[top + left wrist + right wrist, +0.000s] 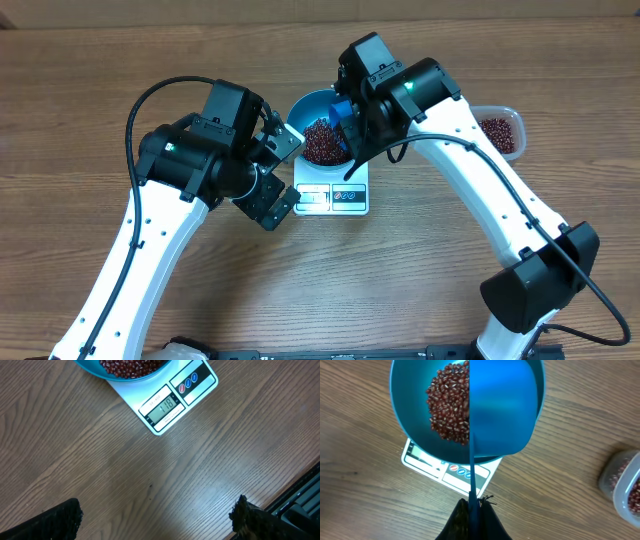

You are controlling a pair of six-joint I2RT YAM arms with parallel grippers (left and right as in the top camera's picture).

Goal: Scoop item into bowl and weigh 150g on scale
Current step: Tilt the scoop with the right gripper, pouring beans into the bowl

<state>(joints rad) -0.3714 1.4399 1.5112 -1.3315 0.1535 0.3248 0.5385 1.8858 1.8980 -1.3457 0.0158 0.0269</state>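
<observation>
Wood-grain table (pixel 100 460): blue bowl (pixel 402 405) on white square scale (pixel 172 402) weighs red-brown beans (pixel 447 405); my right pincer (pixel 472 510) clamps blue plastic scoop (pixel 500 410) above, left pincer (pixel 155 520) apart.

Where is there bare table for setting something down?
Bare table lies on the near side of the scale, between the left arm and right arm, and wide beyond the left arm. Crowded: the bowl on the scale, with the open left gripper beside and the right gripper holding the scoop over it; tub right.

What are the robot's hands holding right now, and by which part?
The right hand grips the blue scoop by its handle; the left hand holds nothing.
</observation>
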